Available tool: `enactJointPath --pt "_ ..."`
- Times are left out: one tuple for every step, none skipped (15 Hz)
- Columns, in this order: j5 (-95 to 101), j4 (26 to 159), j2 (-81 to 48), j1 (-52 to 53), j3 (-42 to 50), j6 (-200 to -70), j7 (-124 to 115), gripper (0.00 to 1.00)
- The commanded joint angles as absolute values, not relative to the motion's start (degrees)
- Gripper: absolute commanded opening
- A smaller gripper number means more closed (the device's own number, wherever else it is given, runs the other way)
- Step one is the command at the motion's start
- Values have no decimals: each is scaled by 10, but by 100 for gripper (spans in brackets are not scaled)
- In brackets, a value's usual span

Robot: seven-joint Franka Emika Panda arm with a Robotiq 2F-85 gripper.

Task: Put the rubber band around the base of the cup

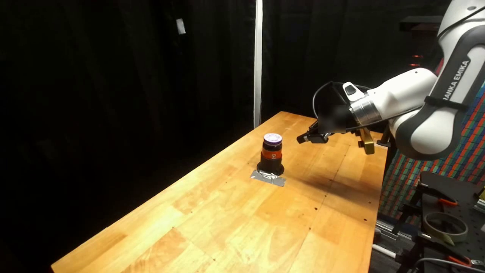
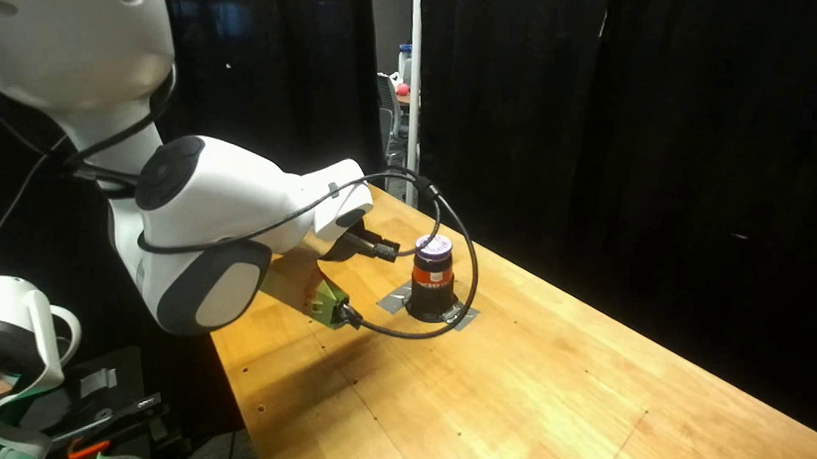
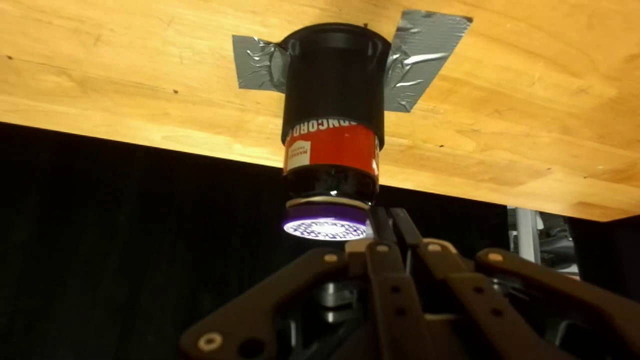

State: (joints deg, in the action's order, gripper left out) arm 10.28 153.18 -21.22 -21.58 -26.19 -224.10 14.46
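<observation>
The cup is a dark jar with an orange-red label and a pale purple-edged lid. It stands upright in a black holder on the table and shows in both exterior views (image 1: 272,153) (image 2: 432,277) and in the upside-down wrist view (image 3: 330,147). A thin tan ring (image 3: 327,201) circles it just under the lid; I cannot tell whether this is the rubber band or the lid's rim. No other band shows. My gripper (image 3: 390,215) is shut, its fingertips beside the lid's edge in the wrist view. In an exterior view, the gripper (image 1: 304,138) is apart from the jar, about lid height.
Grey tape (image 1: 268,178) fixes the black holder (image 3: 336,90) to the wooden table (image 1: 246,220). A black cable (image 2: 474,268) loops out from the arm. A side cart with a tape roll (image 1: 445,227) stands beside the table. Black curtains hang behind it.
</observation>
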Motion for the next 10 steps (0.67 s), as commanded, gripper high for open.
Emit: enactJointPath --pt "169 1543 -232 -133 -142 -2318 107 8" --pt "175 1541 -241 -116 -120 -2336 107 8" --pt "180 1540 -249 -102 -103 -2350 105 8" --pt "183 1539 -253 -91 -90 -2358 102 8" --pt "188 1541 -254 -83 -81 -2357 95 8" --pt "194 1542 -251 -77 -73 -2346 87 12" --pt "194 1549 -236 -72 -68 -2307 72 34" --pt "192 1556 -217 -66 -63 -2258 63 36" --pt "210 1563 -197 -71 -63 -2194 43 37" --pt "205 1570 -178 -67 -60 -2146 45 45"
